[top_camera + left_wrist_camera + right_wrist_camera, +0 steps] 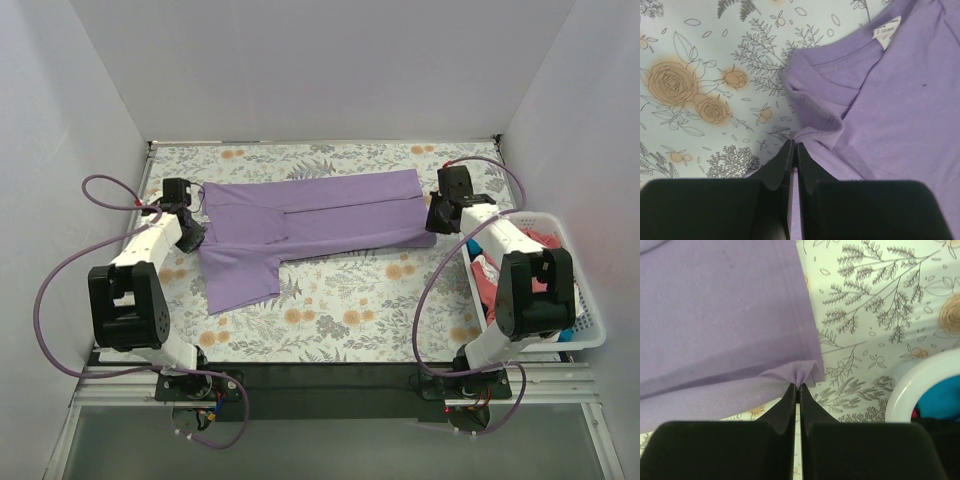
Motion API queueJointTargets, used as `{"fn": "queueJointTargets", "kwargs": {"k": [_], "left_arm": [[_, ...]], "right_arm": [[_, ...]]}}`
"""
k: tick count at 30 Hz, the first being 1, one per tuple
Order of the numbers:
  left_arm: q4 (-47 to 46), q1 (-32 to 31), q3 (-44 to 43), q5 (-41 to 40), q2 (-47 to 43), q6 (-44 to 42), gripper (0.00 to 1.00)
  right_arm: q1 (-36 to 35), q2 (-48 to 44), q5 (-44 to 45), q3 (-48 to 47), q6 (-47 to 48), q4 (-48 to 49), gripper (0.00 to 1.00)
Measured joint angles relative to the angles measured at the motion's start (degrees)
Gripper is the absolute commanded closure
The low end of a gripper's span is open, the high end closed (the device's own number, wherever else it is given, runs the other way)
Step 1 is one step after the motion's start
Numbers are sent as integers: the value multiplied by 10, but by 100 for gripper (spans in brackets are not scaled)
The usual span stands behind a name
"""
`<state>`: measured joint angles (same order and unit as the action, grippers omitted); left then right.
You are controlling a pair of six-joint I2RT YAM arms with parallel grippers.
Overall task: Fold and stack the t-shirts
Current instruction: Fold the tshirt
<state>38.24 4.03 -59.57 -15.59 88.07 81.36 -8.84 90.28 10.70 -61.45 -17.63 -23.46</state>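
The lavender t-shirt [310, 220] lies stretched sideways across the far half of the floral table, partly folded lengthwise, one sleeve hanging toward the near left. My left gripper [192, 236] is shut on its edge by the collar [812, 95], the cloth pinched between the tips. My right gripper [436, 222] is shut on the hem corner [801, 374], which bunches at the tips. The lavender shirt also fills the left wrist view [895, 115] and the right wrist view [720, 315]. Coral-pink cloth [487, 285] and blue cloth [566, 335] lie in the basket.
The white slatted basket [590, 335] stands at the table's right edge beside the right arm; its rim shows in the right wrist view [920, 380]. White walls close in the table at the back and sides. Purple cables loop off both arms.
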Motion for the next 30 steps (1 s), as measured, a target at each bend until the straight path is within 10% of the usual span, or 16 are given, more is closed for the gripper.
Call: {"fn": "queueJointTargets", "kwargs": {"k": [30], "left_arm": [[-6,19,-137,46,138,-3,100]], "right_arm": [[24,159,-22,-169,16,-5,99]]}}
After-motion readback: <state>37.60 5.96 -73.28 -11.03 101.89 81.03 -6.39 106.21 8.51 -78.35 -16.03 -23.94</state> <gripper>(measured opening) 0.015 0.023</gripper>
